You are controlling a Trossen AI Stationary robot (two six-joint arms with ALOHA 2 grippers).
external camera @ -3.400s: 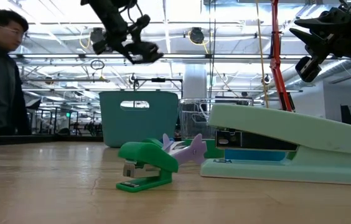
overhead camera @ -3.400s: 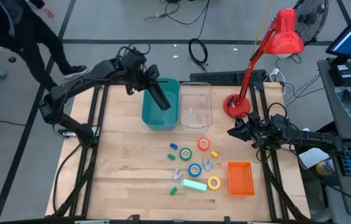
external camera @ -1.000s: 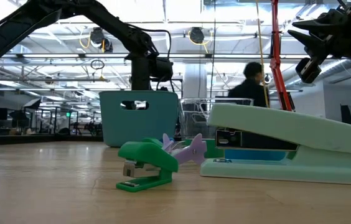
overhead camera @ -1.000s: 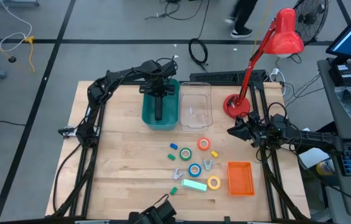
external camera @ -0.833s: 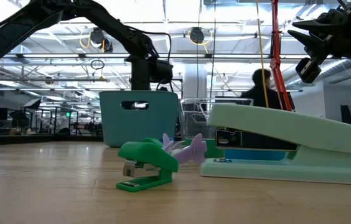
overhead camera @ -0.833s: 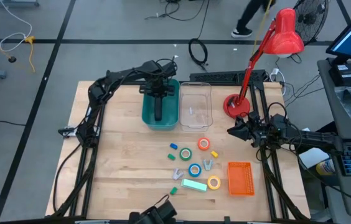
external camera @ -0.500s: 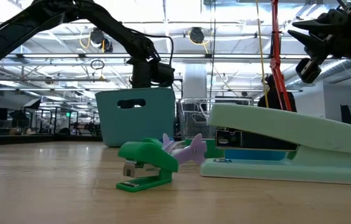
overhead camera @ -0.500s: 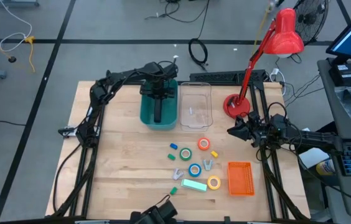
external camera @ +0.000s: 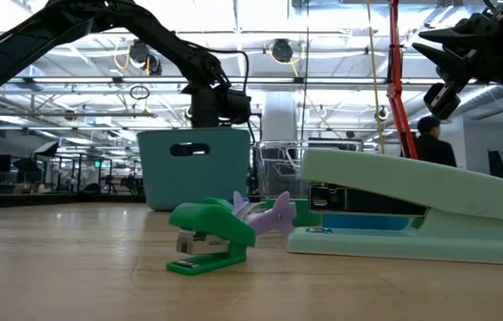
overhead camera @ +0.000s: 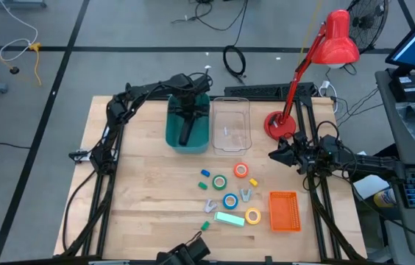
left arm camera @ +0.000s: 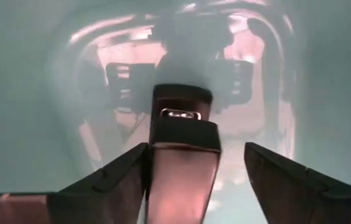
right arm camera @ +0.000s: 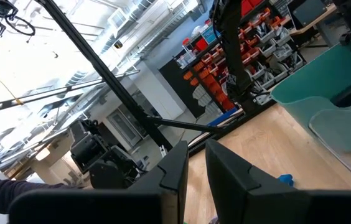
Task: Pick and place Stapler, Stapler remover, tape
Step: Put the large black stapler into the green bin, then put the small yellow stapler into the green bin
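Inside the teal bin [overhead camera: 172, 131], the left gripper [left arm camera: 194, 163] spreads its jaws wide around the black Stapler [overhead camera: 186, 129], one finger clear of it. The right gripper [overhead camera: 275, 155], nearly closed and empty, hovers at the surface's [overhead camera: 141, 191] right edge.

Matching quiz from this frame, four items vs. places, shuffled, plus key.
Items:
1. Stapler
2. orange-red tape
3. yellow tape
4. right gripper

Places:
A. just left of the orange basket
B. by the red lamp base
C. inside the teal bin
D. of the tape rolls, nearest the clear container

Pairs: 1-C, 2-D, 3-A, 4-B.

The left gripper is down in the bin, open, with the Stapler between its fingers.
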